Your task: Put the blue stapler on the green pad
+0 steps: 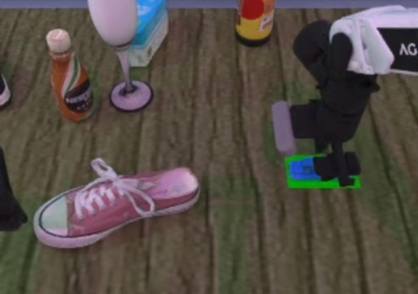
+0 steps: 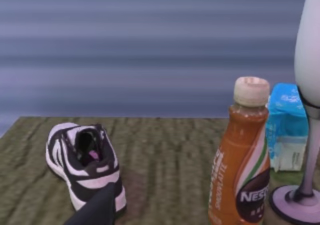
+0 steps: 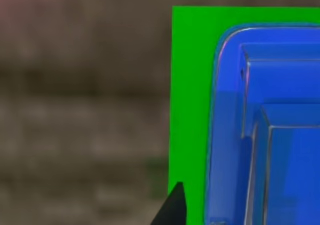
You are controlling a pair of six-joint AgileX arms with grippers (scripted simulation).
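Stapler down on the pad, right side of the table.
Your right gripper (image 1: 334, 166) sits low over the blue stapler (image 1: 303, 169), which lies on the green pad (image 1: 295, 182); whether its fingers grip or have let go, you cannot tell. Left arm parked far left.

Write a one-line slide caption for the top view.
Right gripper lowered over the blue stapler on the green pad, with a pink sneaker lying at the table's left.

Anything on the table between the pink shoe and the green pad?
Nothing: in the top view the stretch from the pink shoe to the green pad is bare brown surface.
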